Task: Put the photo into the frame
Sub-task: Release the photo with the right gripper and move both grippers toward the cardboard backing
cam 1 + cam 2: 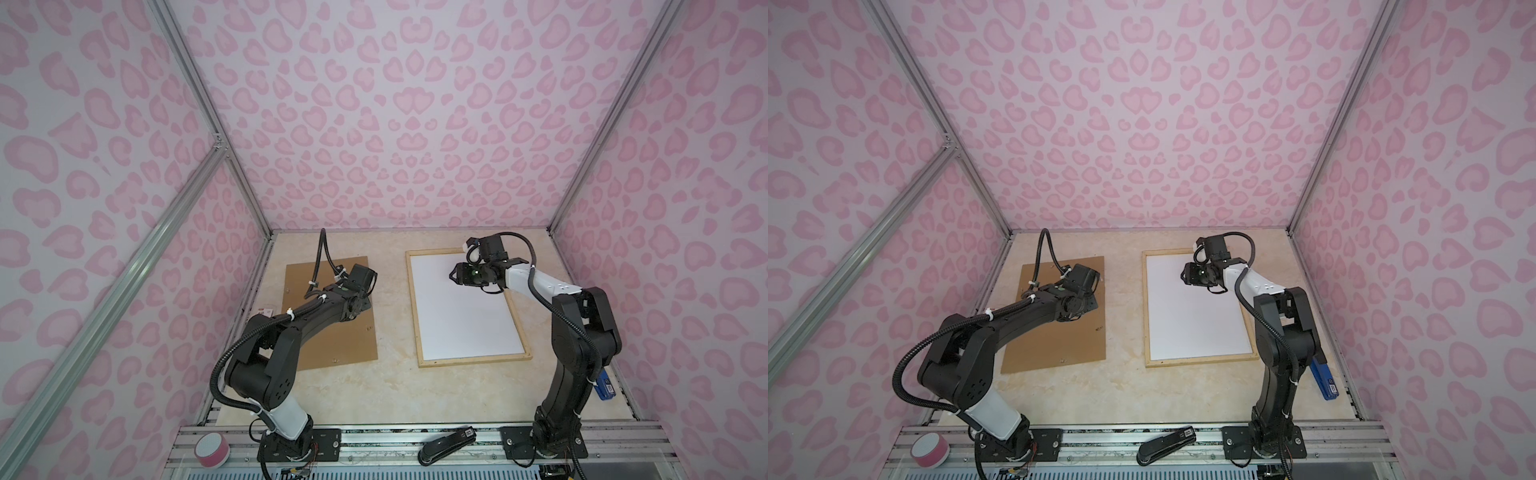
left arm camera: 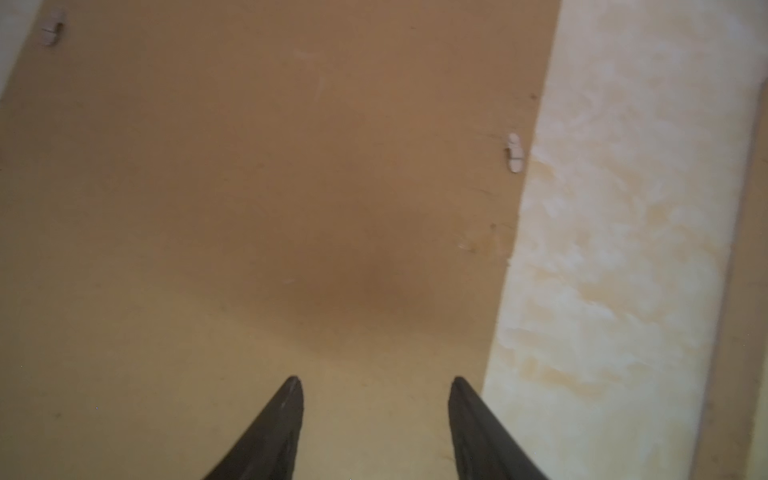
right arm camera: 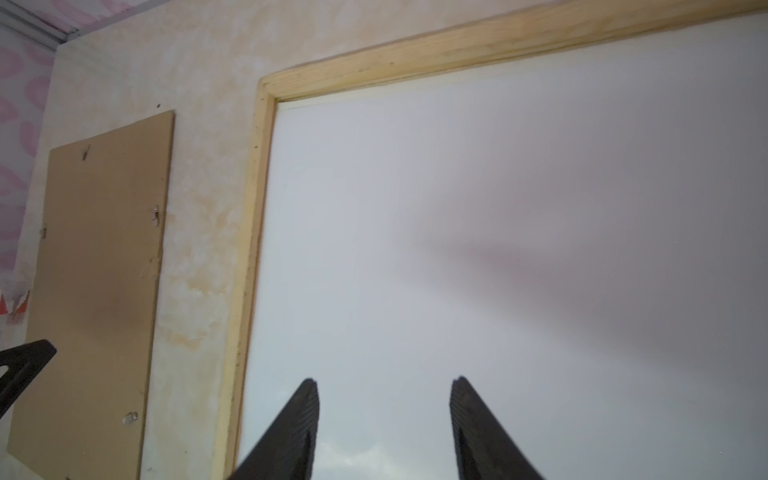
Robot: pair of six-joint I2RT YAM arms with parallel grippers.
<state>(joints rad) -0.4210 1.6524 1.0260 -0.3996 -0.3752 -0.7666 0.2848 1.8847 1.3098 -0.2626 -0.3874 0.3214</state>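
Observation:
The frame (image 1: pixel 476 360) (image 1: pixel 1200 362) of pale wood strips lies flat on the right of the table. Inside it lies the photo (image 1: pixel 465 316) (image 1: pixel 1196 316), plain white side up, so its print is hidden. My right gripper (image 1: pixel 453 275) (image 1: pixel 1183 275) hovers over the photo's far part, near the frame's far corner. In the right wrist view this gripper (image 3: pixel 384 384) is open and empty above the photo (image 3: pixel 457 228), with the frame (image 3: pixel 253 208) beside it. My left gripper (image 2: pixel 376 382) is open and empty over the brown backing board (image 2: pixel 249 166).
The brown backing board (image 1: pixel 332 332) (image 1: pixel 1059 345) with small metal tabs lies on the left, partly under the left arm. A black stapler (image 1: pixel 446 449) and a pink tape roll (image 1: pixel 212 451) sit on the front rail. A blue object (image 1: pixel 604 386) lies behind the right arm.

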